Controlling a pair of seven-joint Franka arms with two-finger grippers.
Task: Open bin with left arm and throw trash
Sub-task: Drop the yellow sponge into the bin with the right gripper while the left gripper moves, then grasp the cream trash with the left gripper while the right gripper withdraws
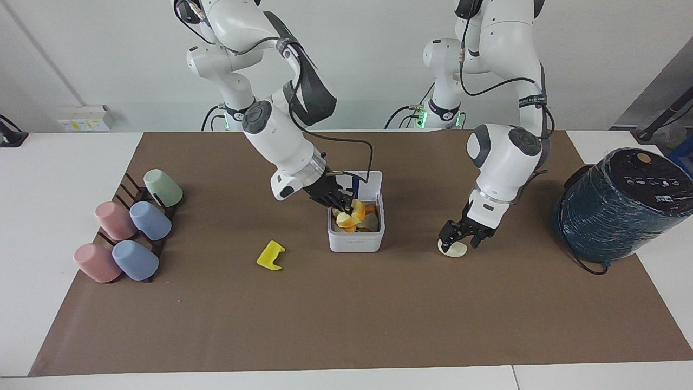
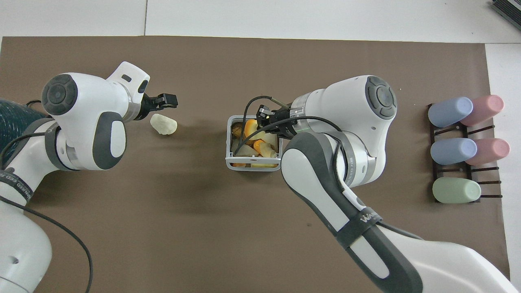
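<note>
The small white square bin [image 1: 355,241] stands mid-desk on the brown paper mat [image 1: 346,325], its lid [image 1: 372,181] raised and foam scraps inside. A faint line of print on its front is too small for us to read. The right hand [image 1: 345,208] is over the open bin, clamped on the pale yellow wedge with an orange edge [image 1: 353,214]. The left hand [image 1: 459,242], fingers apart, hangs just over the cream-white rounded lump [image 1: 455,250], toward the left arm's end. The bright yellow notched piece [image 1: 270,255] lies toward the right arm's end. A strap [image 2: 363,217] on the right arm reads "WAN…"; the rest escapes us.
</note>
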